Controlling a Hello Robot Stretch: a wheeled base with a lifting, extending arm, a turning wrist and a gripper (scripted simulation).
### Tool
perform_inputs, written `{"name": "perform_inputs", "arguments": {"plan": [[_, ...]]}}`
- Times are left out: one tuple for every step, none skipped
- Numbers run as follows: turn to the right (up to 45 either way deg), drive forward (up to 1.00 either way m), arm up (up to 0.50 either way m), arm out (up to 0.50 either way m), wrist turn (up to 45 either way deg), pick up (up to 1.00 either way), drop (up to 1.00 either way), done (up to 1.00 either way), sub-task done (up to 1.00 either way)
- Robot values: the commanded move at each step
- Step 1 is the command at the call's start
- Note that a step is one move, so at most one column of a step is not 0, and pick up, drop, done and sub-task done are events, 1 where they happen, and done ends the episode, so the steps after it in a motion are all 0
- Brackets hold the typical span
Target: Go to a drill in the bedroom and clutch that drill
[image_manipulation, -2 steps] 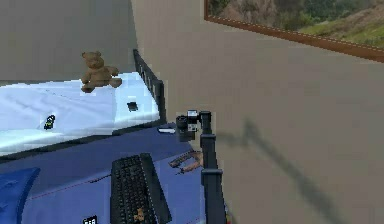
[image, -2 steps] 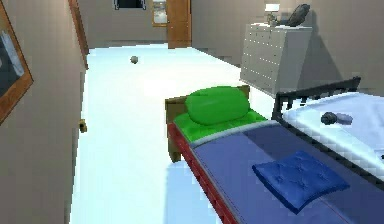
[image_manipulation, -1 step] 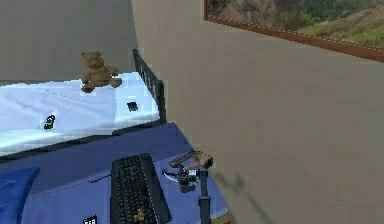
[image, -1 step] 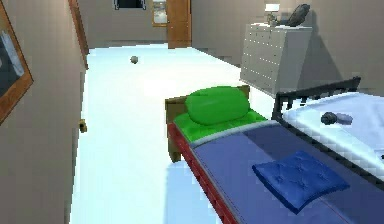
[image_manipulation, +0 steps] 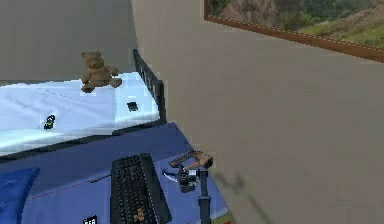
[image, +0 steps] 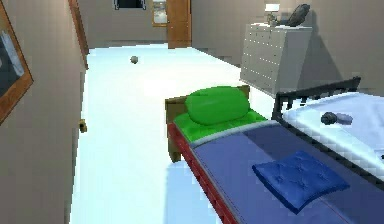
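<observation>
**Tool at the drill, hold unproven**

Tool (image_manipulation: 180, 170) low over the blue bed (image_manipulation: 90, 165), close to its edge by the wall. No telling how the fingers stand, nor whether anything is held. Lying on the cover right at the tool's far end: what looks, by shape and tan-grey colour, like the drill (image_manipulation: 196, 158). Over, beside or touching: cannot be told. Just beside, toward the arm side view's left, a black keyboard (image_manipulation: 135, 190). Farther out, a white bed (image_manipulation: 80, 100) with a teddy bear (image_manipulation: 95, 70) on it, then a painting (image_manipulation: 300, 20) on the wall.

Risks, as a judgement only:
- Raising the arm without a sure hold: drill left on the cover, or dropped partway.
- A sideways nudge so near the edge: drill pushed off onto the floor by the wall, hard to reach.
- Soft cover under it: may tip or sink when pressed, spoiling the grip.
- Drifting left: keyboard snagged instead.
</observation>
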Motion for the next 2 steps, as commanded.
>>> {"name": "perform_inputs", "arguments": {"plan": [[0.0,0.0,0.1,0.0,0.0,0.0,0.0,0.0,0.0],[0.0,0.0,0.0,0.0,0.0,0.0,0.0,1.0,0.0]]}}
